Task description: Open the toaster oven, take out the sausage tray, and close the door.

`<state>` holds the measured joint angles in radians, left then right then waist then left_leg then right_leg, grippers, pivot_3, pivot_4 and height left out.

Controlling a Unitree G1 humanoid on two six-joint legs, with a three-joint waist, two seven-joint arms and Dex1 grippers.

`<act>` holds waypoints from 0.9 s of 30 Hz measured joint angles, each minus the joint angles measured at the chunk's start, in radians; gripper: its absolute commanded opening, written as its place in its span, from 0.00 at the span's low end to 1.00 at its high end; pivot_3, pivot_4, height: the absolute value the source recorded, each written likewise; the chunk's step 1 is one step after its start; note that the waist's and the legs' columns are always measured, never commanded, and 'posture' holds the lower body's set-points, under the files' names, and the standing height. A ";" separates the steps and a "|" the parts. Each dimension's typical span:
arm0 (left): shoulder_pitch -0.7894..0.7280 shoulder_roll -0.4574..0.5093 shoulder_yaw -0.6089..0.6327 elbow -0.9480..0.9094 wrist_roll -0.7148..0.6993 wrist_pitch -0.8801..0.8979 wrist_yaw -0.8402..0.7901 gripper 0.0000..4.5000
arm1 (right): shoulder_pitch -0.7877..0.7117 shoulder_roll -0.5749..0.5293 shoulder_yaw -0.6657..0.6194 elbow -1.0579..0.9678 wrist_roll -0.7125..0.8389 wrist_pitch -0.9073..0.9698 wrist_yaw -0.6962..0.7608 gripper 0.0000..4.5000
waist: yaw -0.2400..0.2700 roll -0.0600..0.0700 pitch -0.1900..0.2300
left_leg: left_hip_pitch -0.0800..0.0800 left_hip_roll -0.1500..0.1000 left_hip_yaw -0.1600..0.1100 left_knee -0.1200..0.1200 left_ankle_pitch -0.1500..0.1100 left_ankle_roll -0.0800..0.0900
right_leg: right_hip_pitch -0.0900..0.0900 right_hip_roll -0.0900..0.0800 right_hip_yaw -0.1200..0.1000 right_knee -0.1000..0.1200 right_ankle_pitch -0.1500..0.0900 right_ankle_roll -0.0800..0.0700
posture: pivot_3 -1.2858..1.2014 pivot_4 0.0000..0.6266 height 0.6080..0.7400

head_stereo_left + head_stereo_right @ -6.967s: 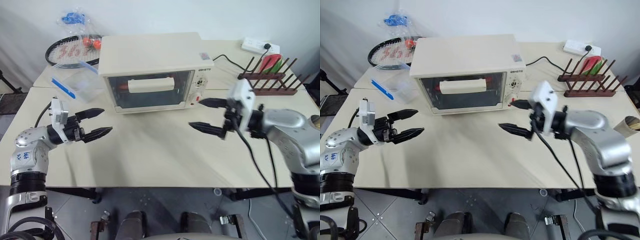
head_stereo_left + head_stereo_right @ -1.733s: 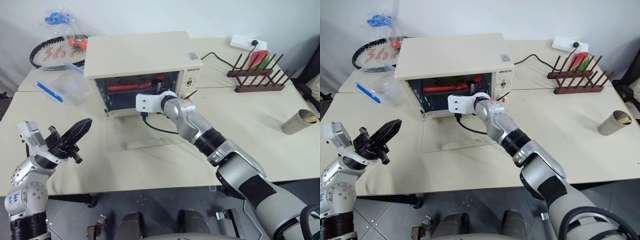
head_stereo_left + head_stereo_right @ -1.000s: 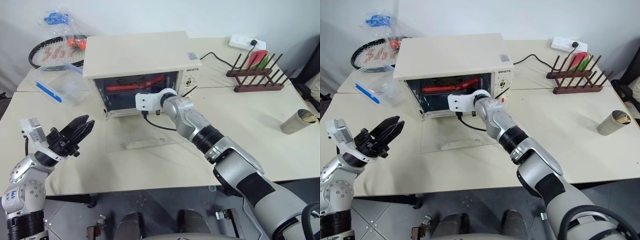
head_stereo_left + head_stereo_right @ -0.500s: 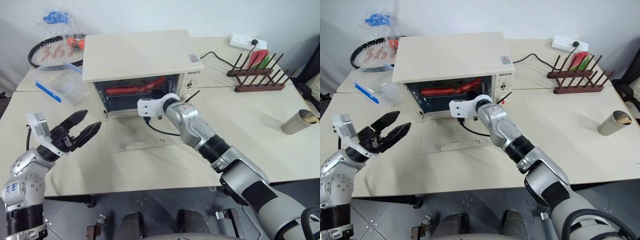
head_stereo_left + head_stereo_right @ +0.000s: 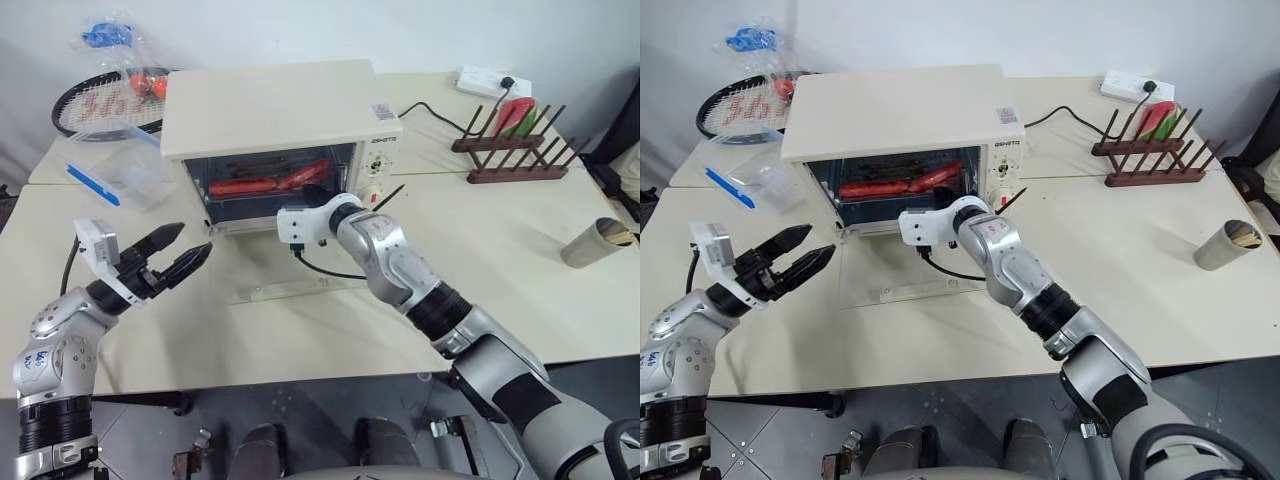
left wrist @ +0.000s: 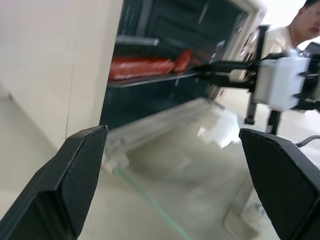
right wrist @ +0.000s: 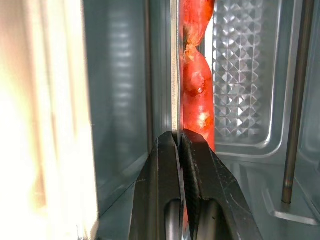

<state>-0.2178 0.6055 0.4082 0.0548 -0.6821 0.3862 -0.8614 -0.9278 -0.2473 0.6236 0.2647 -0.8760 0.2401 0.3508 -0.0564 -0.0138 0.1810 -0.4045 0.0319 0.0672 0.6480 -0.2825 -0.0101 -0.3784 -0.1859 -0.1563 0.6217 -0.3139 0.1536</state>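
The cream toaster oven (image 5: pixel 270 100) stands at the back of the table with its glass door (image 5: pixel 290 265) folded flat onto the tabletop. Inside, the sausage tray (image 5: pixel 265 182) carries red sausages (image 7: pixel 196 75). My right gripper (image 5: pixel 312 192) reaches into the opening and is shut on the tray's thin metal rim (image 7: pixel 174 75). My left gripper (image 5: pixel 193 240) hovers open just left of the lowered door, pointing at the oven's front with nothing between its fingers (image 6: pixel 75 170). In the left wrist view the sausages (image 6: pixel 142 66) and the right gripper (image 6: pixel 200 75) show ahead.
A clear plastic box (image 5: pixel 115 170) with a blue clip and a racket (image 5: pixel 100 95) lie left of the oven. At the right are a wooden rack (image 5: pixel 515 150), a power strip (image 5: pixel 485 80) and a cup (image 5: pixel 590 240). A person (image 6: pixel 305 25) sits beyond the table.
My left gripper has opened wide and edged toward the oven's front. My right gripper has drawn back a little, still shut on the tray's rim.
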 measured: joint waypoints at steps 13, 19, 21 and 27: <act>0.000 0.027 0.000 -0.008 0.000 0.074 0.030 1.00 | 0.111 -0.023 -0.003 -0.139 -0.057 -0.020 0.007 0.00 | -0.001 0.000 0.000 | 0.000 0.000 0.001 0.000 0.000 0.000 | 0.000 0.000 0.000 0.000 0.000 0.000 | 0.52 0.24 1.00; -0.009 0.031 -0.001 -0.007 0.001 0.083 0.031 1.00 | 0.108 -0.031 -0.009 -0.139 -0.056 -0.041 0.014 0.00 | -0.002 0.000 0.000 | 0.000 0.000 0.001 0.000 0.000 0.000 | 0.000 0.000 0.000 0.000 0.000 0.000 | 0.52 0.24 1.00; -0.013 0.031 -0.003 -0.005 0.001 0.090 0.035 1.00 | 0.108 -0.040 -0.010 -0.139 -0.056 -0.048 0.014 0.00 | -0.001 0.000 0.000 | 0.000 0.000 0.001 0.000 0.000 0.000 | 0.000 0.000 0.000 0.000 0.000 0.000 | 0.52 0.24 1.00; -0.027 0.031 -0.016 0.001 0.005 0.098 0.045 1.00 | 0.108 -0.061 -0.012 -0.147 -0.055 -0.068 0.019 0.00 | 0.001 0.000 0.000 | 0.000 0.000 0.001 0.000 0.000 0.000 | -0.001 0.000 0.000 -0.001 0.000 0.000 | 0.52 0.24 1.00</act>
<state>-0.2445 0.6362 0.3924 0.0560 -0.6774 0.4839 -0.8162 -0.8198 -0.3078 0.6112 0.1182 -0.9307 0.1718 0.3700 -0.0556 -0.0136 0.1813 -0.4048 0.0321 0.0681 0.6479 -0.2826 -0.0102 -0.3789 -0.1858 -0.1563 0.6211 -0.3139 0.1535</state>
